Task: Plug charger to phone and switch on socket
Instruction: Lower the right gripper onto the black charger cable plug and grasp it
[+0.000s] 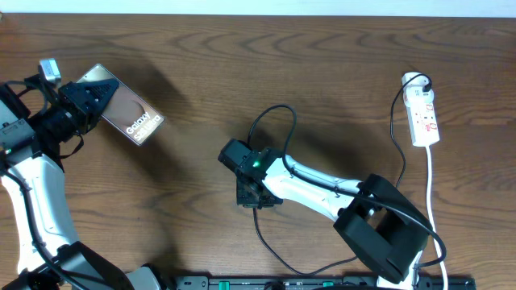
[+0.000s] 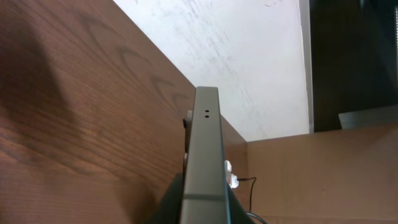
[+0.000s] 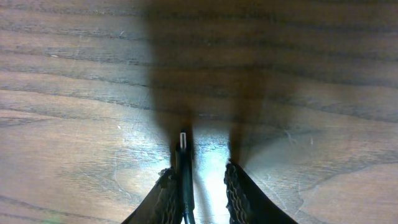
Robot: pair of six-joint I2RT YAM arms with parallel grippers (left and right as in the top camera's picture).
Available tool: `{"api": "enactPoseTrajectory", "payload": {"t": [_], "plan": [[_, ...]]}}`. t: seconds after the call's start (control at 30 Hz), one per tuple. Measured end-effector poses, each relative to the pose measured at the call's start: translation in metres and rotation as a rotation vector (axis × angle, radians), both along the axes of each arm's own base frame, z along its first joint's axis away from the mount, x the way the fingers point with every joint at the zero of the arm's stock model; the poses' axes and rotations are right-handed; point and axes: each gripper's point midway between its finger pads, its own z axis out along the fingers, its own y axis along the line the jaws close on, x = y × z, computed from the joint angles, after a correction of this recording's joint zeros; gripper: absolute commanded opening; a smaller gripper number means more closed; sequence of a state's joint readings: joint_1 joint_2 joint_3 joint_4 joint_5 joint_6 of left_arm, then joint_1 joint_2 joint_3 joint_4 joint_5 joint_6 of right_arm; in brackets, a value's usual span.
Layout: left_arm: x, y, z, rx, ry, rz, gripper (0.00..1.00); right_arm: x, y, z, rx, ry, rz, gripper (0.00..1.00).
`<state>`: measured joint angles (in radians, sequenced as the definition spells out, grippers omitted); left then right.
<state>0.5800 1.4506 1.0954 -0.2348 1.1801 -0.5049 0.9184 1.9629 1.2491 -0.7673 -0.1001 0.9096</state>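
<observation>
My left gripper (image 1: 98, 101) is shut on one end of the phone (image 1: 137, 119) and holds it tilted above the table at the far left, with the "Galaxy" lettering on the free end. In the left wrist view the phone (image 2: 206, 149) shows edge-on between the jaws. The white socket (image 1: 424, 113) lies at the far right, with the black charger cable (image 1: 398, 149) running from it. My right gripper (image 1: 248, 193) points down at the table centre. Its fingers (image 3: 205, 183) are apart, and the charger's plug tip (image 3: 183, 142) lies between them against the left finger.
The socket's white cord (image 1: 431, 185) runs toward the front edge on the right. A black cable loop (image 1: 274, 109) arches behind the right wrist. In the left wrist view the socket (image 2: 230, 177) is small beyond the phone, with a white wall behind the table.
</observation>
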Motion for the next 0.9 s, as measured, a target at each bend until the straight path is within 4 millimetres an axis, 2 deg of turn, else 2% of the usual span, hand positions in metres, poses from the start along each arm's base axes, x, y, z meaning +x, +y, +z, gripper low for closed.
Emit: {"api": "enactPoseTrajectory", "payload": {"t": [0.33,0.47,0.5,0.6,0.9], "plan": [[-0.0001,-0.0001,-0.0001,0.004,-0.002,-0.002,0.07,0.0006,0.0009,-0.0002,-0.001,0.001,0.0,0.22],[-0.0001,-0.0001,-0.0001,0.004,-0.003,-0.002,0.08,0.0013,0.0016,-0.0002,0.001,0.0,-0.004,0.15],[-0.0002,-0.0001,-0.0003,0.004,-0.002,-0.002,0.07,0.002,0.0015,-0.0003,0.002,-0.001,-0.006,0.09],[-0.0007,-0.0005,-0.0011,0.001,0.003,-0.002,0.07,0.0021,0.0017,-0.0007,0.002,0.0,-0.009,0.01],[-0.001,-0.0006,-0.0014,0.0,0.006,-0.002,0.07,0.0031,0.0019,-0.0003,0.012,0.016,-0.025,0.01]]}}
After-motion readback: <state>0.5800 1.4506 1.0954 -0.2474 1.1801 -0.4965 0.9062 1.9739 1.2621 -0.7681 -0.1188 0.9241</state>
